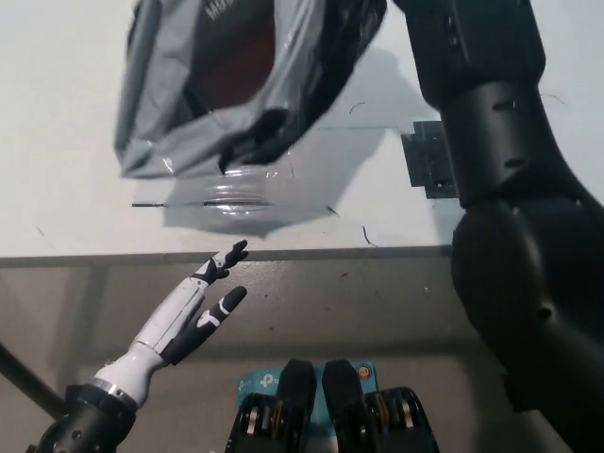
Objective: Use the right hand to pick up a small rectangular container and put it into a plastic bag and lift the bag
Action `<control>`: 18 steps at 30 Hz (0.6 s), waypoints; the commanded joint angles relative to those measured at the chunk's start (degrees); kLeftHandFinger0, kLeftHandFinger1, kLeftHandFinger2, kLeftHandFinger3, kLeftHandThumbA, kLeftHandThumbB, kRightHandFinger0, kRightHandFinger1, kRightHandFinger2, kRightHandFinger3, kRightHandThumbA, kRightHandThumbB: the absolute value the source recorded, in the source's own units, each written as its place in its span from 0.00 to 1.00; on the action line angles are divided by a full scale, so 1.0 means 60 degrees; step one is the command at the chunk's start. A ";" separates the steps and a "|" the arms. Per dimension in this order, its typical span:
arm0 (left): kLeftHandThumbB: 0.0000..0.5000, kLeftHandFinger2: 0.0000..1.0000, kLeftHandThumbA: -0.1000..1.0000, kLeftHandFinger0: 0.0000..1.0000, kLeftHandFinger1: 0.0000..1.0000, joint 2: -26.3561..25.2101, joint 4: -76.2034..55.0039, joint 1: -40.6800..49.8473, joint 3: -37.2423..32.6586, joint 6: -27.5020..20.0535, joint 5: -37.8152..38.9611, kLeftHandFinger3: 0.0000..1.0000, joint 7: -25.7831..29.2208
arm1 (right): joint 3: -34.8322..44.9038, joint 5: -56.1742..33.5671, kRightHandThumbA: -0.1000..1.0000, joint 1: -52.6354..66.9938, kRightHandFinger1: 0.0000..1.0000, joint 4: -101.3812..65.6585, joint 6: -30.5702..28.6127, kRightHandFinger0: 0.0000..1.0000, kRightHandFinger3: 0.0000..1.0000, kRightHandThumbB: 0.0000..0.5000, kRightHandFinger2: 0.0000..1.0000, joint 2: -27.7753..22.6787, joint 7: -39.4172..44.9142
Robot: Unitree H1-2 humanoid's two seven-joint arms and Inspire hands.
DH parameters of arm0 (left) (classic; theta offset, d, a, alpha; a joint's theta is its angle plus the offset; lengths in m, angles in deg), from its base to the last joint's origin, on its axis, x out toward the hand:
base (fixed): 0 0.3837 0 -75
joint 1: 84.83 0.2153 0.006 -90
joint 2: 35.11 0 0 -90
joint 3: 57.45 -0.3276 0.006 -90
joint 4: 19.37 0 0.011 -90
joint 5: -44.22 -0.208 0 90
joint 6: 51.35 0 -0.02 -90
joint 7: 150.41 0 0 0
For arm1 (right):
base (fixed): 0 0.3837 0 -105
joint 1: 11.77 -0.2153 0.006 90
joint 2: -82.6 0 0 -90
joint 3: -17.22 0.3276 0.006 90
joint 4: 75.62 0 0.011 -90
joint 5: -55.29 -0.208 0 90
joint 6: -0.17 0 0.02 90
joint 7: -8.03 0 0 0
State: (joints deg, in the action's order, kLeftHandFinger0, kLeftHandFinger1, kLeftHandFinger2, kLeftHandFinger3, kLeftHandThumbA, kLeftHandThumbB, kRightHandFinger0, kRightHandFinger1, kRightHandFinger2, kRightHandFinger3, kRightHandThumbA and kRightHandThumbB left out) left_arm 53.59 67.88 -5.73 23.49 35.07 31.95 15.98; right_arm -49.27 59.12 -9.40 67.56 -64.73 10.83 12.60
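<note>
1. Head view: the bag (203, 113), grey plastic with a black inner lining, fills the upper left and top middle of the frame and runs off the top edge.
2. It hangs above the white counter (75, 217), and its soft shadow lies on the surface just under its lower edge.
3. The mouth of the bag faces the camera. Inside it shows a dark, reddish-brown shape; whether that is the container cannot be told from here.
4. White lettering sits at the bag's top edge, cut off by the frame.
5. The black right arm (500, 189) rises from the lower right to the top of the frame, beside the bag's right side.
6. The right robot hand is past the top edge, so its hold cannot be seen.
7. A small dark flat piece (429, 160) lies on the counter at right, partly behind the arm.
8. The left robot hand (203, 307), white with black fingertips, rests at lower left over the grey strip (359, 297) below the counter edge, fingers apart and stretched toward the bag, holding nothing and clear of the bag.
</note>
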 commanded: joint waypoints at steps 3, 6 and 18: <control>0.55 1.00 1.00 1.00 1.00 -0.1153 -0.0493 -0.0503 -0.0952 -0.0527 -0.0039 1.00 -0.1628 | 0.0458 -0.1436 0.34 -0.2602 0.32 0.0163 -0.1214 0.00 0.95 0.00 0.76 -0.0116 -0.0935; 0.55 1.00 1.00 1.00 1.00 -0.1227 -0.0573 -0.0583 -0.1073 -0.0325 -0.0184 1.00 -0.1556 | 0.0654 -0.1707 0.33 -0.2887 0.31 0.0425 -0.1296 0.00 1.00 0.00 0.75 -0.0229 -0.1016; 0.55 1.00 1.00 1.00 1.00 -0.1099 -0.0496 -0.0402 -0.0846 0.0197 0.1860 1.00 -0.2248 | 0.0650 -0.2203 0.32 -0.2975 0.31 0.0480 -0.1670 0.00 0.99 0.00 0.77 -0.0230 -0.1186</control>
State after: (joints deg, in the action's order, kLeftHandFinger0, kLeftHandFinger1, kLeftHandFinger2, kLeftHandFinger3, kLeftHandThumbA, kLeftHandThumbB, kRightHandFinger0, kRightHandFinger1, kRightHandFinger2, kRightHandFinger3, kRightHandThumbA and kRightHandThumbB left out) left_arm 48.17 66.91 -7.74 18.12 35.41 38.64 6.16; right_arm -45.33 50.40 -23.17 72.34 -69.05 10.57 7.38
